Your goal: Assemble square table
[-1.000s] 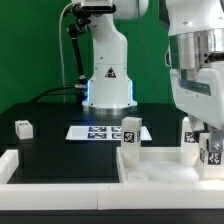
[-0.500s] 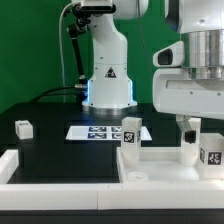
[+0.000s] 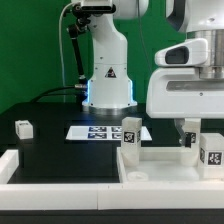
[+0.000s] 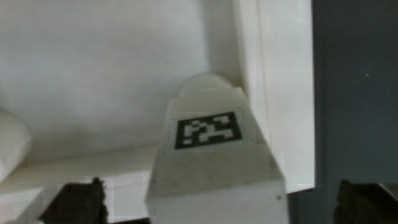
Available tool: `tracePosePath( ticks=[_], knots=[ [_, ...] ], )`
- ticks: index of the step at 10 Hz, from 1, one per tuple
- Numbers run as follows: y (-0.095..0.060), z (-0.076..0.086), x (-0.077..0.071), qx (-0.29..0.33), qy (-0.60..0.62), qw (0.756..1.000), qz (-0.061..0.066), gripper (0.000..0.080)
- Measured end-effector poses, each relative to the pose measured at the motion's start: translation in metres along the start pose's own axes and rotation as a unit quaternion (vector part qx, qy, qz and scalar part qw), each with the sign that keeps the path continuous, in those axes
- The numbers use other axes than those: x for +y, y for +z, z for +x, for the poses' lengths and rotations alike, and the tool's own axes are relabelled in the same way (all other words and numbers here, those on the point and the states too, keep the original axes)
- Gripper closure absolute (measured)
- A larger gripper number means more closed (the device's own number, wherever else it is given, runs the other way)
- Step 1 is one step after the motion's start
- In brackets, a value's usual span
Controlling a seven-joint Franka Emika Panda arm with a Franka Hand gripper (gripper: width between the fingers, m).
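Observation:
The square table's white top [image 3: 160, 170] lies rim up at the front of the exterior view's right. Three white tagged legs stand upright on it: one at its left corner [image 3: 130, 136], one further right [image 3: 189, 148] and one at the right edge [image 3: 212, 150]. My gripper [image 3: 189, 133] hangs just over the one at the right edge. In the wrist view that leg [image 4: 217, 150] rises between my dark fingertips [image 4: 79, 203], which stand wide on both sides of it with gaps showing. The top's pale surface [image 4: 89, 80] lies behind it. The gripper is open.
The marker board [image 3: 100, 131] lies on the black table in front of the arm's base [image 3: 108, 85]. A small white tagged piece [image 3: 23, 128] sits at the exterior view's left. A long low white rail [image 3: 55, 168] runs along the front.
The jaws have spread off the leg. The hand has turned above the leg at the right edge.

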State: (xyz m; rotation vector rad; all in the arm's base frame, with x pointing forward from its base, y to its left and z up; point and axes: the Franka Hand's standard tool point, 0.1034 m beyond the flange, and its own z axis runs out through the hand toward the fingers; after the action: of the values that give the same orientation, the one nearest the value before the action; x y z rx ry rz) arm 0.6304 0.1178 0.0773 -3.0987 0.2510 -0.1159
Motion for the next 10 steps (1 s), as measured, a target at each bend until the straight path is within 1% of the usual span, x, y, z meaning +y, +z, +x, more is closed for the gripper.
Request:
tracePosePath(
  ticks=[1,2,3,4,5,6,7,8,9,10],
  knots=[
    [0.0001,0.0001,0.0002,0.0,0.013,1.0,0.0,0.0151],
    [0.0002,0.0001,0.0005,0.0,0.013,1.0,0.0,0.0267],
    [0.0004,0.0,0.0005,0.0,0.034,0.999,0.0,0.0414],
    [0.0004,0.0,0.0003,0.0,0.075,0.997,0.001,0.0414],
    [0.0009,-0.0002,0.0003,-0.001,0.107,0.994,0.001,0.0511],
    [0.0013,0.0,0.0011,-0.001,0.204,0.979,-0.002,0.0511],
    [0.0014,-0.0001,0.0014,-0.003,0.251,0.968,-0.002,0.051],
    [0.0015,-0.0003,0.0022,-0.004,0.345,0.938,-0.004,0.051],
    [0.0013,-0.0002,0.0028,-0.006,0.412,0.911,-0.003,0.051],
    [0.0018,-0.0006,0.0049,-0.008,0.506,0.863,0.007,0.051]
  ],
)
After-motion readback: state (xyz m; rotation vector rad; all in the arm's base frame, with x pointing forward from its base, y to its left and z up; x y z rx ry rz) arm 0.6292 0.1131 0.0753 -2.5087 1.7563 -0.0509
